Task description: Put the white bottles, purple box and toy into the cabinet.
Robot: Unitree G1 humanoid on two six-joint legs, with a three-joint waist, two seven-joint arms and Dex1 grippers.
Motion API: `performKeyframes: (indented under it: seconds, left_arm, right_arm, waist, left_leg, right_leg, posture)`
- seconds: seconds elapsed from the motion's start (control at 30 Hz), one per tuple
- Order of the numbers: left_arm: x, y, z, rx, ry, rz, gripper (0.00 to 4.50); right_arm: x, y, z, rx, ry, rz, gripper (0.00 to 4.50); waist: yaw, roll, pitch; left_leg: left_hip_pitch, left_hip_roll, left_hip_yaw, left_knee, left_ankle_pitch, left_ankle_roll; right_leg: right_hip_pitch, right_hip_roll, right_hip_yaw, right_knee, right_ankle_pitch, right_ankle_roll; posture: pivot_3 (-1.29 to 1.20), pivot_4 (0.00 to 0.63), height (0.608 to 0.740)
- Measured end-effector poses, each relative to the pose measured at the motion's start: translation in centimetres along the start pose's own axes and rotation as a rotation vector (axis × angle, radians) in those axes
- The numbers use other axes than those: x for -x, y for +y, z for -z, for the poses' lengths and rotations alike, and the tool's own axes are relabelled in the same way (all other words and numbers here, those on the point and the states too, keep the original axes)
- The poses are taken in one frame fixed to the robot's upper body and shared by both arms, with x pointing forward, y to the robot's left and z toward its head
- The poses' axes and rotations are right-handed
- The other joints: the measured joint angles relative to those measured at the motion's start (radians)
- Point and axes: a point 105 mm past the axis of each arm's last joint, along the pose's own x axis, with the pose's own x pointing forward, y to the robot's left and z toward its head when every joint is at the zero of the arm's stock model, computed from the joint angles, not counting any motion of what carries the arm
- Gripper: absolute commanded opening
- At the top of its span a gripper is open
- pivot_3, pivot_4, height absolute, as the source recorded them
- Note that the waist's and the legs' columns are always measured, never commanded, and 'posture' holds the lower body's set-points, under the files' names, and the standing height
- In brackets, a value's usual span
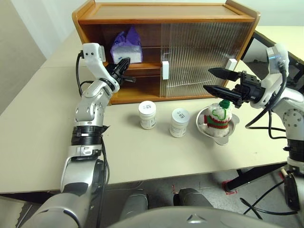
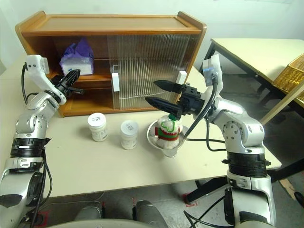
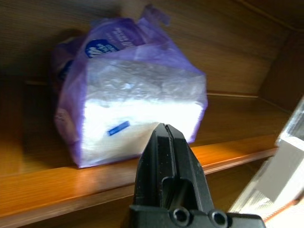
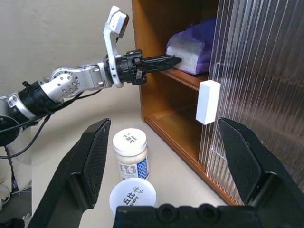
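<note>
Starting with the biggest thing, the cabinet (image 1: 166, 19) sits at the back of the table (image 1: 42, 118), its left half uncovered and its ribbed sliding doors (image 1: 204, 57) covering the right half. The purple box (image 1: 127, 47) is already on the upper shelf in that uncovered half, white end facing out. The left gripper (image 1: 124, 66) is clenched tight with nothing in it, its tip right at the box's white end, at the shelf edge; can't tell whether it's touching. The right gripper (image 1: 216, 80) hangs with its fingers spread wide and empty, just above the toy (image 1: 220, 115) and in front of the doors. That toy sits in a steel bowl (image 1: 232, 129) on the table, out in front of the cabinet's right side. Two white bottles (image 1: 147, 114) stand upright on the table to the left of the bowl, near each other but not touching, both still outside the cabinet.
</note>
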Motion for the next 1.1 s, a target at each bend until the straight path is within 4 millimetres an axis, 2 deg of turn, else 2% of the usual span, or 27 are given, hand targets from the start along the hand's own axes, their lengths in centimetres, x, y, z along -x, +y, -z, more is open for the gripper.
performKeyframes:
  seconds: [0.1,0.3,0.43,0.53,0.63,0.83,0.93,1.1]
  left_arm:
    - [0.3,-1.2,-0.9,0.015,-0.035,0.070,0.87]
    - [1.4,-2.4,-1.5,0.023,-0.067,0.142,3.03]
    - [2.8,-2.2,-2.7,0.008,-0.095,0.200,4.46]
    - [4.5,-2.2,-3.3,-0.003,-0.101,0.267,4.46]
    - [6.1,-2.1,-2.9,-0.007,-0.079,0.311,4.46]
    - [8.9,-1.7,-0.9,-0.029,-0.015,0.358,4.46]
    - [10.9,-1.6,0.9,-0.021,0.019,0.379,4.46]
    - [13.0,-2.0,3.1,-0.064,0.064,0.432,4.46]
  right_arm:
    - [0.0,0.0,0.0,0.000,0.000,0.000,4.50]
    - [0.0,0.0,0.0,0.001,0.002,-0.001,4.50]
    - [-0.1,0.0,-0.1,0.003,0.001,-0.007,4.50]
    - [-0.1,0.0,-0.2,0.003,0.000,-0.007,4.50]
    - [-0.2,0.0,-0.2,0.002,-0.001,-0.011,4.50]
    - [-0.2,-0.1,0.0,-0.007,0.000,-0.018,4.50]
    - [-0.2,-0.2,0.0,-0.010,0.002,-0.018,4.50]
    - [-0.2,-0.1,0.0,-0.009,0.002,-0.025,4.50]
  waist:
    - [-0.001,0.000,0.000]
    - [-0.001,0.000,0.000]
    - [-0.001,0.000,0.000]
    - [-0.002,0.001,0.000]
    - [-0.002,0.001,-0.001]
    - [0.000,0.002,-0.001]
    - [-0.001,0.003,-0.002]
    - [0.000,0.004,-0.003]
  left_leg:
    - [0.000,0.000,0.000,0.000,0.000,0.000]
    - [0.000,0.000,0.000,0.001,0.000,0.000]
    - [0.000,0.000,0.000,0.001,0.000,0.000]
    - [0.000,0.000,0.000,0.000,0.000,0.000]
    - [0.000,0.001,-0.001,0.000,0.000,0.000]
    - [0.000,0.002,-0.003,0.000,0.000,0.000]
    - [-0.001,0.004,-0.004,-0.003,0.000,-0.001]
    - [-0.001,0.007,-0.003,-0.004,0.000,-0.001]
  right_leg:
    - [0.000,0.000,0.000,0.000,0.000,0.000]
    - [0.001,0.000,0.000,0.000,0.000,0.000]
    - [0.001,0.000,0.000,0.000,0.000,0.000]
    - [0.000,0.000,0.000,0.000,0.000,-0.001]
    - [0.000,0.000,0.000,0.000,0.000,-0.002]
    - [-0.002,-0.001,0.001,0.000,0.002,-0.006]
    - [-0.005,-0.001,0.003,0.000,0.002,-0.006]
    - [-0.007,0.000,0.002,0.000,0.003,-0.016]
  posture:
    - [-0.09,0.019,0.740]
    - [-0.08,0.020,0.740]
    - [-0.08,0.018,0.740]
    - [-0.08,0.018,0.740]
    - [-0.08,0.018,0.740]
    - [-0.06,0.015,0.740]
    - [-0.06,0.015,0.740]
    - [-0.06,0.013,0.740]
